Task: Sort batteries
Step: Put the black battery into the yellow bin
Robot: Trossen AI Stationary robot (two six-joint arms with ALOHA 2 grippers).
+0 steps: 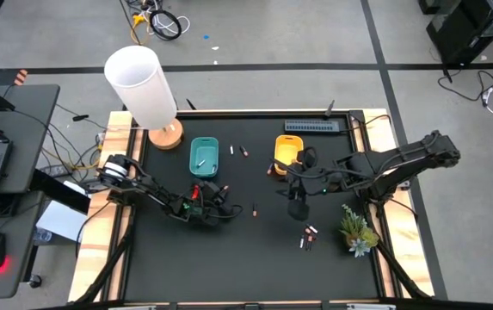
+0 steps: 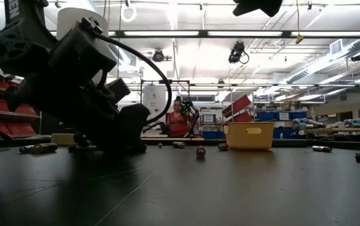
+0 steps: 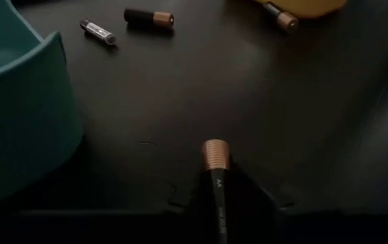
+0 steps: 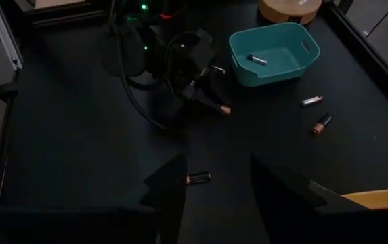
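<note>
On the dark tabletop [image 1: 229, 258], just in front of the teal tray [image 1: 204, 156], the left end effector [image 4: 210, 95] sits low with its fingers closed on a dark battery [image 3: 215, 166] — the copper end sticks out past the fingertips, and in the right wrist view that tip shows just beyond the jaws. A whitish battery [image 4: 257, 59] lies inside the teal tray. Between the teal tray and the yellow tray [image 1: 286, 149] lie two more batteries, one whitish-silver [image 4: 311, 100] and one dark with a copper end [image 4: 322, 123]. Another copper-ended battery [image 3: 279, 15] rests against the yellow tray's wall. The right end effector [image 4: 210, 186] hovers above the tabletop near the yellow tray, its fingers parted and holding nothing — a single dark battery [image 4: 198, 177] lies on the tabletop between them as seen from its wrist. A small cluster of batteries [image 1: 308, 236] lies nearer the front, beside a small plant [image 1: 357, 229]. A white lamp [image 1: 143, 86] stands at the back left corner.
</note>
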